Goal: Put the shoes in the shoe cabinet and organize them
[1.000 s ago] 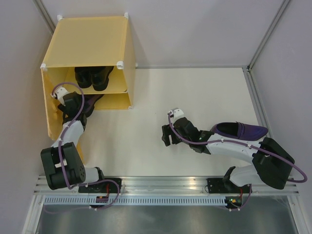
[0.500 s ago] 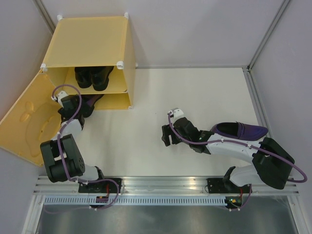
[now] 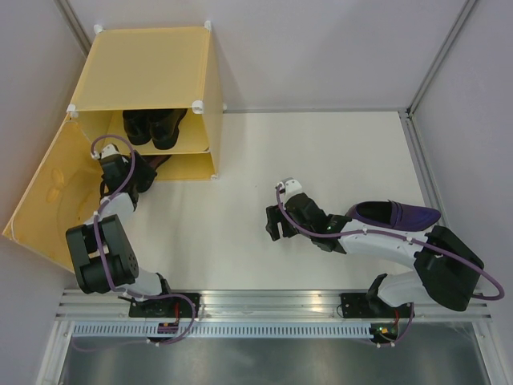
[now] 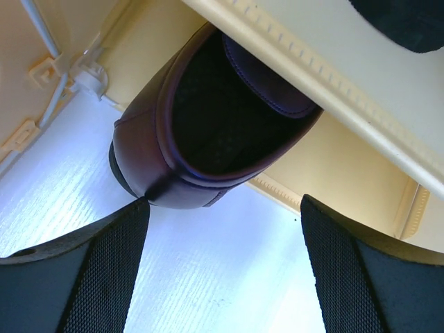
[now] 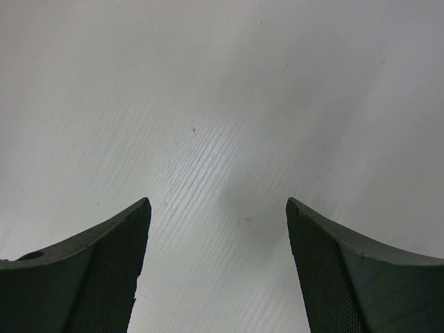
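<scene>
The shoe cabinet [image 3: 144,68] stands at the far left of the table [image 3: 321,160], its door [image 3: 48,200] swung out to the left. A pair of shoes [image 3: 152,126] sits on the inner shelf [image 3: 192,146]. Beneath it, another shoe [image 4: 208,125] lies in the lower compartment, heel seemingly poking out. A fourth shoe [image 3: 397,214] lies well apart, on the table's right side.

A robotics lab test cell is shown. A white table [image 3: 321,152] is enclosed by plain grey panels [image 3: 321,48], and robot arms [image 3: 377,241] are bolted to an aluminium rail [image 3: 272,298].
</scene>
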